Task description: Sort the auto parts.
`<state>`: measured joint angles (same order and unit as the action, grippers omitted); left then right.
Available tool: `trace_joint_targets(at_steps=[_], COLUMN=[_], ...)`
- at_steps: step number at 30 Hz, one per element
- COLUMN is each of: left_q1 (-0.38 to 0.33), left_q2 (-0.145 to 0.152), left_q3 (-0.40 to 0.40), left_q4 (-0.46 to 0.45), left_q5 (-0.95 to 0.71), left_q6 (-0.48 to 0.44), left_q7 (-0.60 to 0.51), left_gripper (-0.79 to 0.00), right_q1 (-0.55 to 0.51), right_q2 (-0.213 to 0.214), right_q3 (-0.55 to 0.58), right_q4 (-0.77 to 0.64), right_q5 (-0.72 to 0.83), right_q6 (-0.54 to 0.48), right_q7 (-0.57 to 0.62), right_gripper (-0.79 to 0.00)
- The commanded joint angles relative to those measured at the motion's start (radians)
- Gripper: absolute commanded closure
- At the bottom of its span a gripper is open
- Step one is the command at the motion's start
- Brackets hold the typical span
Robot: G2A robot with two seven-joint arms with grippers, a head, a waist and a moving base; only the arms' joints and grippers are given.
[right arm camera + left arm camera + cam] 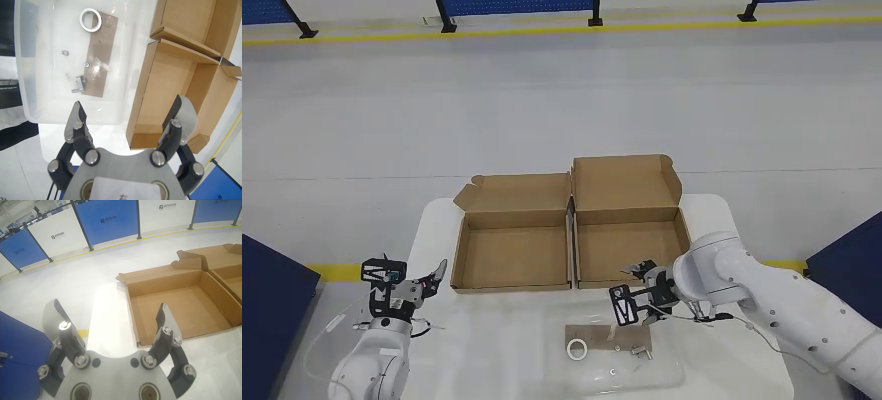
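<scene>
A clear plastic bin (32, 79) at the table's near edge holds the parts: a metal ring (90, 20), two small bolts (64, 52), an angled metal bracket (79, 86) and a brown card strip (102, 56). From above, the ring (577, 348) lies in the bin (662, 375). Behind it stand two open cardboard boxes side by side, left (512, 250) and right (630, 240). My right gripper (128, 101) hangs open and holds nothing, above the gap between bin and right box (170, 79). My left gripper (109, 306) is open too, left of the left box (164, 279).
The white table (492, 330) ends close beside both arms. Both boxes have flaps folded open at the back (622, 180). Blue panels (272, 290) stand on the floor to either side of the table. Bare table lies between the left gripper (410, 275) and the bin.
</scene>
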<state>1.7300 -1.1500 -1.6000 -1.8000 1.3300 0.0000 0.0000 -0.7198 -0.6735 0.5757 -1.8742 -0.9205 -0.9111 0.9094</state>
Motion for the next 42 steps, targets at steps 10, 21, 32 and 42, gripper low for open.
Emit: trace_joint_targets(at_steps=[10,21,32,42], left_q1=[0.0,0.0,0.0,0.0], left_q2=[0.0,0.0,0.0,0.0], left_q3=[0.0,0.0,0.0,0.0], left_q4=[0.0,0.0,0.0,0.0], left_q5=[0.0,0.0,0.0,0.0], left_q6=[0.0,0.0,0.0,0.0], left_q7=[0.0,0.0,0.0,0.0], left_gripper=[-0.785,-0.785,-0.785,-0.785], right_q1=[0.066,0.312,0.305,0.242], right_q2=[0.008,0.002,-0.016,-0.029], right_q3=[-0.136,-0.406,-0.406,-0.406], right_q4=[-0.055,-0.106,-0.111,-0.131], right_q5=[-0.027,0.25,0.322,0.257], right_q6=[0.074,0.282,0.345,0.367], right_q7=[0.074,0.282,0.346,0.366], right_gripper=[-0.785,-0.785,-0.785,-0.785])
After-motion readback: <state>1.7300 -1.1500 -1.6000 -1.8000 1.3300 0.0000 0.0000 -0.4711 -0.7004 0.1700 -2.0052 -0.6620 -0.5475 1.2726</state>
